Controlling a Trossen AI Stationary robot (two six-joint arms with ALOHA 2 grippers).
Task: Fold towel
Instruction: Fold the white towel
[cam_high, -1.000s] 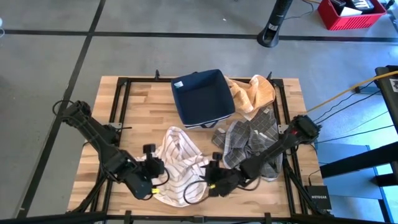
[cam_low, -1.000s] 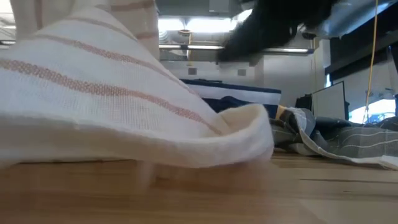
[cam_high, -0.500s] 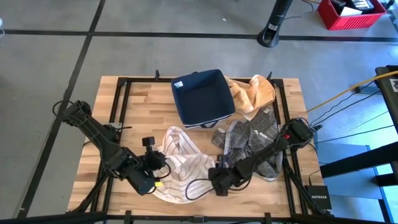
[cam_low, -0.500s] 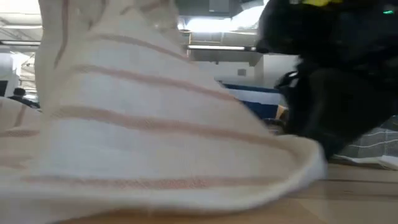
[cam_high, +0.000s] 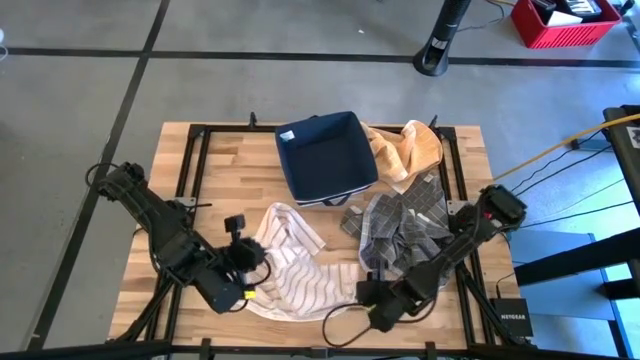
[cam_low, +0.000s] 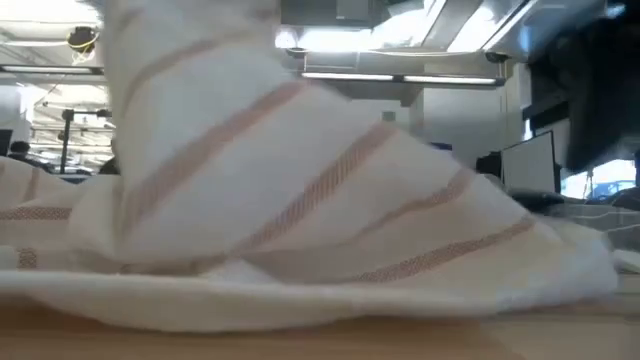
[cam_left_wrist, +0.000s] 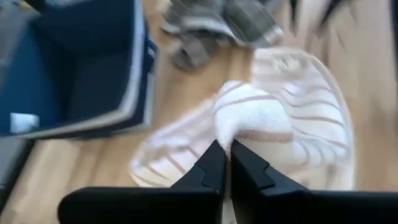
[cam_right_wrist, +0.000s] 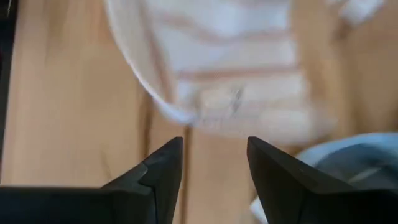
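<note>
Towel (cam_high: 295, 265), white with thin reddish stripes, lies bunched on the near part of the surface (cam_high: 225, 160), between the two pincers. Left pincer (cam_high: 250, 268) is pressed together, pinching a raised fold of the towel; the cloth peaks at its tips and drapes away from them. Right pincer (cam_high: 365, 292) stands spread just beyond the towel's edge, holding nothing, bare wood between its fingers (cam_right_wrist: 163, 171).

Risks, largest first:
- Towel is crumpled, not flat. Pulling on one pinched fold would likely drag the whole heap instead of opening it.
- Grip looks thin, only a ridge of cloth. A quick lift could let it slip free.
- Grey checked cloth (cam_high: 400, 225) lies close behind the right pincer; a careless reach could catch it instead.

Surface: wooden slab on a dark frame. A navy bin (cam_high: 325, 155) sits well beyond both pincers, an orange cloth (cam_high: 410, 150) beside it.

Room: grey concrete floor, a red crate (cam_high: 565, 20) at the far corner, a yellow cable (cam_high: 560, 150) to the right.
</note>
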